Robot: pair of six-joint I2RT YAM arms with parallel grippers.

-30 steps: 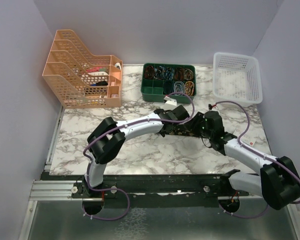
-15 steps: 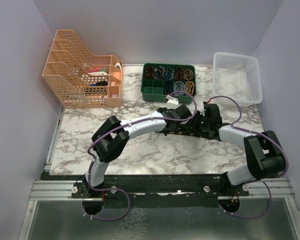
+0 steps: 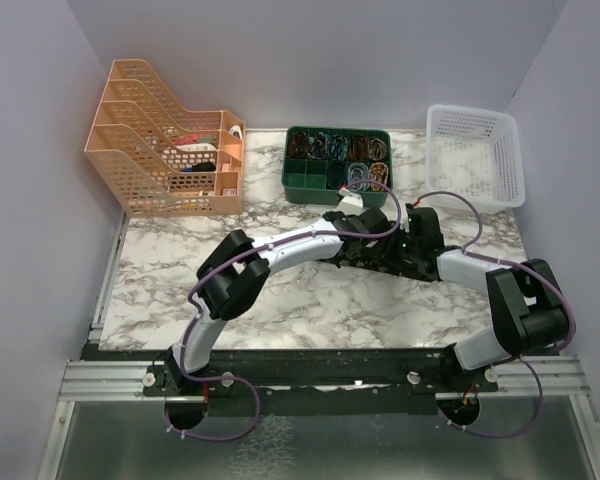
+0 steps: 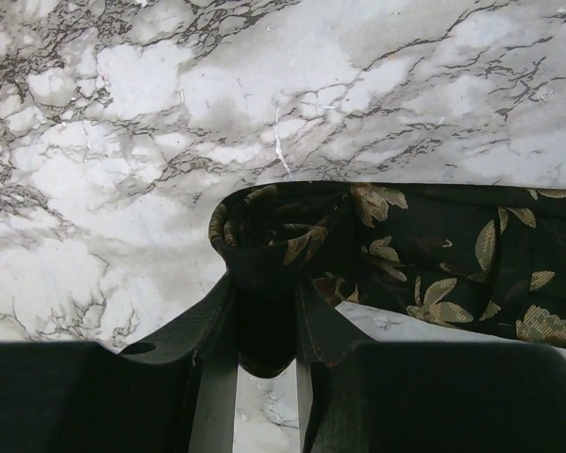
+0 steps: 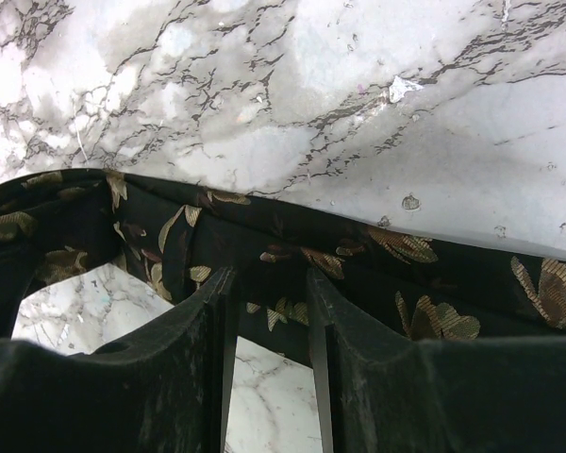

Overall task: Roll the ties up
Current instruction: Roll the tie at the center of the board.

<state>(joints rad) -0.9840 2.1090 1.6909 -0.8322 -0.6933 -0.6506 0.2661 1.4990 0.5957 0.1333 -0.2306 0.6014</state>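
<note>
Tie point(image 4: 434, 274) pinched by left pincer point(image 4: 264, 294) and lying under right pincer's parted fingers, its ends cut off.

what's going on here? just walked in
Both arms are working on one black tie with a gold leaf pattern, mid-way across the marble table. The left gripper is pinched on one end of it, where the fabric is already wound into a roll of several layers. The right gripper rests part open on the flat band next to it. The band seen in the wrist views lies flat, but the roll already has several turns.
</note>
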